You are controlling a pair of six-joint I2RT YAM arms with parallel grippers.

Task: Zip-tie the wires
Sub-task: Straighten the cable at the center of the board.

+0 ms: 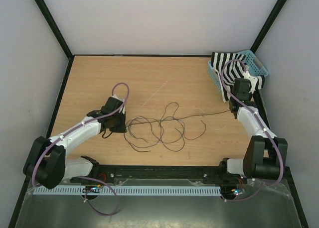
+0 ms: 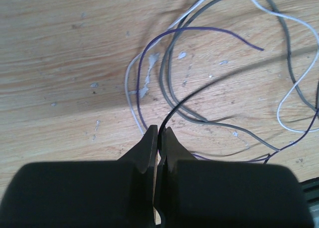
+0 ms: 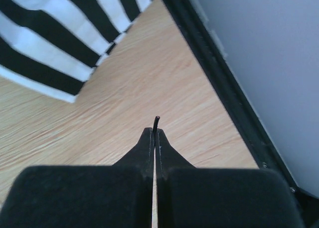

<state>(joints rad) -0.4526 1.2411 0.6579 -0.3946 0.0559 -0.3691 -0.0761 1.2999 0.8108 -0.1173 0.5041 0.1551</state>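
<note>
In the middle of the wooden table (image 1: pixel 99 78), the wires (image 1: pixel 159 128) lay in loose loops. The left gripper (image 1: pixel 123 124) was clamped tight on a black strand at their left edge. The right gripper (image 1: pixel 232 110), also closed, pinched the end of a strand running out to the right. The zip tie (image 1: pixel 154 94) lay just beyond the loops, untouched.

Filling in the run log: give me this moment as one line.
left gripper: shut on wires | right gripper: shut on one wire's end | zip tie: loose on table | wires not yet tied
</note>
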